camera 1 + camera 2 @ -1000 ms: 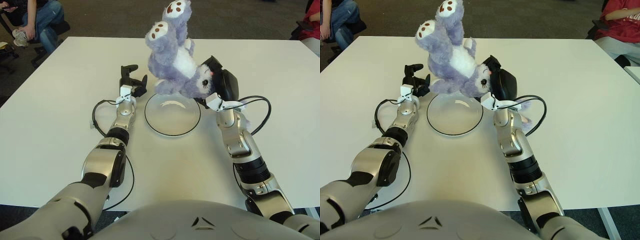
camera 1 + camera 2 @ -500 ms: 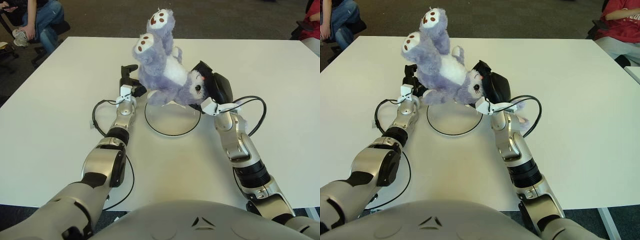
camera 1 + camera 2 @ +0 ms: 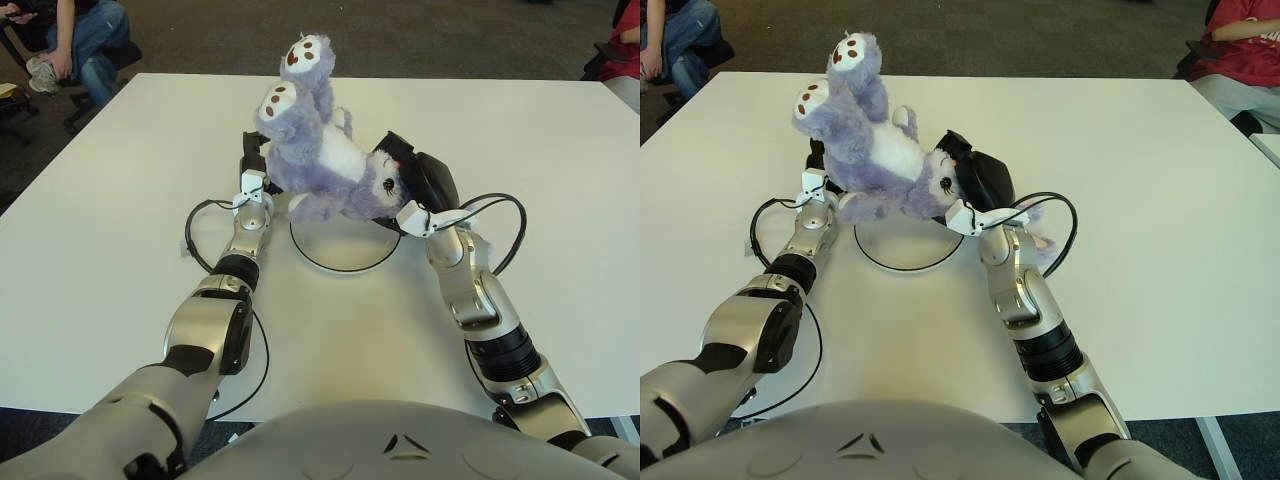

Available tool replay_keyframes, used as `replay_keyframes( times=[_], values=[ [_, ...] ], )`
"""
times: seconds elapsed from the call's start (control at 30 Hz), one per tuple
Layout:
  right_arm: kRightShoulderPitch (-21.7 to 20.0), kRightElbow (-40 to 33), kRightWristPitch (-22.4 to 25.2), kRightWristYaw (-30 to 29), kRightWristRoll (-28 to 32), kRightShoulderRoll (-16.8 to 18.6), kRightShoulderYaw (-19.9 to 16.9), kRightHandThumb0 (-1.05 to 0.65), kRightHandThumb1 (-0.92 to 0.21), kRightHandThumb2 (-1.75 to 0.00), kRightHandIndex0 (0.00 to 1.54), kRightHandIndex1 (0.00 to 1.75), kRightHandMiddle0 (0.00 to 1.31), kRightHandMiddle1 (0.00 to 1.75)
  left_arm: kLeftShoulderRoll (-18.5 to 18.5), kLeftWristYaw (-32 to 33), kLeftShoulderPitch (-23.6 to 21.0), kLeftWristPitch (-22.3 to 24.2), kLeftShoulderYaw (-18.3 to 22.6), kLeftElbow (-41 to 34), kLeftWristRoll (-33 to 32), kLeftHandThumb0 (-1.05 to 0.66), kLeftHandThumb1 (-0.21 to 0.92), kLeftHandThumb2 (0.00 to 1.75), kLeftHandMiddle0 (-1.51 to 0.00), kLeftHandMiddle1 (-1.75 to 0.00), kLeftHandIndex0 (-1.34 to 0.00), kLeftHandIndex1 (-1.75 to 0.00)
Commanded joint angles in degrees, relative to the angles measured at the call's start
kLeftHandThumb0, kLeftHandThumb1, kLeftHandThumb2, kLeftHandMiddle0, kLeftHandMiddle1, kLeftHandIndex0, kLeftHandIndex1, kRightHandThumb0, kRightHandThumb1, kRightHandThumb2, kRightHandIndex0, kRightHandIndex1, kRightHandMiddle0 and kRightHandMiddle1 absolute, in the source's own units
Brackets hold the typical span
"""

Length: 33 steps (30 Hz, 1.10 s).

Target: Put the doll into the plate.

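A purple plush doll (image 3: 320, 160) with a white belly hangs upside down, feet up, over the clear glass plate (image 3: 345, 262) with a dark rim on the white table. My right hand (image 3: 415, 180) is shut on the doll's head, at the plate's right rim. The doll's body covers the far left part of the plate. My left hand (image 3: 255, 165) shows just left of the plate, mostly hidden behind the doll.
The white table (image 3: 120, 200) stretches wide on both sides. Black cables loop beside each wrist (image 3: 200, 235). People sit beyond the table's far corners, one at the left (image 3: 75, 40) and one at the right (image 3: 1240, 50).
My right hand has carried the doll leftward and lower, over the plate. The doll now hides most of my left hand, which has stayed in place.
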Motion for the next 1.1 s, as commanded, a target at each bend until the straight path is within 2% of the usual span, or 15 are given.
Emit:
replay_keyframes(
  times=[0.0,0.5,0.83,1.0,1.07],
  values=[
    [-0.12,-0.92,-0.92,1.26,0.58,-0.21,0.15,0.00,0.01,-1.53,0.97,1.25,0.75,1.75,-0.44,-0.15,2.25,1.15,-0.17,1.00,0.12,0.37,0.69,0.74,-0.43,-1.62,0.00,-1.21],
    [-0.95,2.44,-4.45,2.44,-0.45,-2.01,2.05,0.00,0.02,-1.54,0.95,1.26,0.78,1.75,-0.59,-0.59,2.47,0.54,-0.08,0.80,-0.17,0.37,0.66,0.79,-0.44,-1.62,0.00,-1.21],
    [-1.02,4.24,-6.98,1.32,0.57,-1.59,1.28,0.00,0.03,-1.55,0.96,1.26,0.79,1.75,-0.66,-0.89,2.65,0.40,0.05,0.54,-0.47,0.38,0.62,0.84,-0.46,-1.63,0.00,-1.22],
    [-1.29,4.54,-5.56,2.27,0.40,-1.36,1.24,0.00,0.00,-1.52,0.94,1.28,0.75,1.75,-0.61,-0.83,2.65,0.43,-0.03,0.57,-0.35,0.38,0.63,0.83,-0.44,-1.64,0.00,-1.21],
    [-1.48,4.69,-4.71,2.11,-1.16,-1.47,1.61,0.00,-0.05,-1.50,0.87,1.40,0.67,1.75,-0.61,-0.82,2.64,0.41,0.00,0.60,-0.37,0.38,0.64,0.83,-0.44,-1.64,0.00,-1.21]
  ],
)
